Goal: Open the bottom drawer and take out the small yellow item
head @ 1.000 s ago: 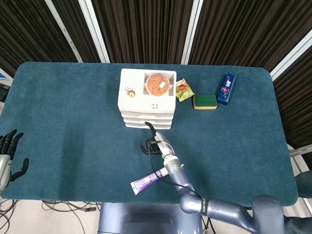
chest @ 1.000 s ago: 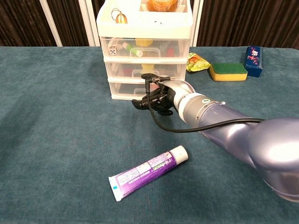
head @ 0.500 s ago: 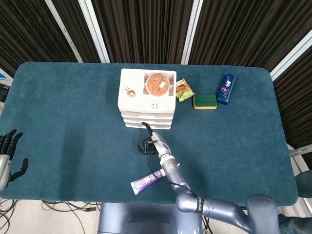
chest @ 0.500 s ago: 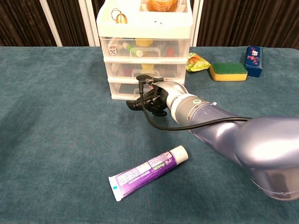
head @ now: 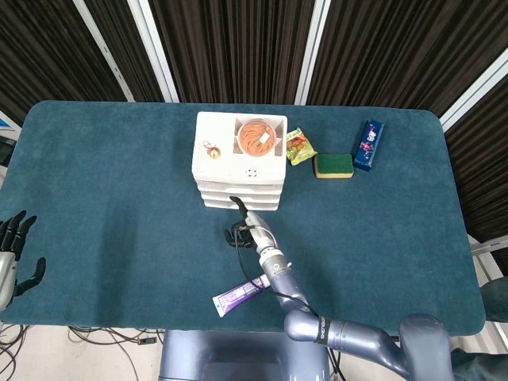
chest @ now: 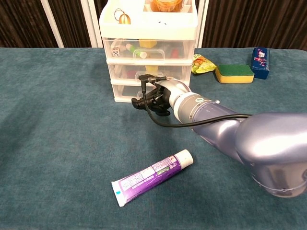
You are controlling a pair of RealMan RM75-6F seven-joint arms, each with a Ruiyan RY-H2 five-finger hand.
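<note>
A white drawer unit point(head: 240, 168) point(chest: 148, 20) with three clear drawers stands at the table's far middle, all drawers pushed in. My right hand point(head: 248, 230) point(chest: 153, 97) is a short way in front of the bottom drawer point(chest: 123, 91), fingers curled in and one dark finger sticking up. The hand hides the handle, so a grip cannot be made out. Something red shows in the bottom drawer; no yellow item can be seen there. Yellow pieces show in the two upper drawers. My left hand point(head: 12, 255) hangs off the table's left edge, fingers apart and empty.
A purple toothpaste tube point(head: 238, 296) point(chest: 151, 176) lies near the front edge, beside my right forearm. Right of the unit lie a snack bag point(head: 299, 146), a yellow-green sponge point(head: 333, 165) point(chest: 234, 73) and a blue packet point(head: 367, 144). A bowl point(head: 257, 136) sits on top.
My right hand has moved slightly left, staying a short way off the bottom drawer's front. The left hand has stayed put.
</note>
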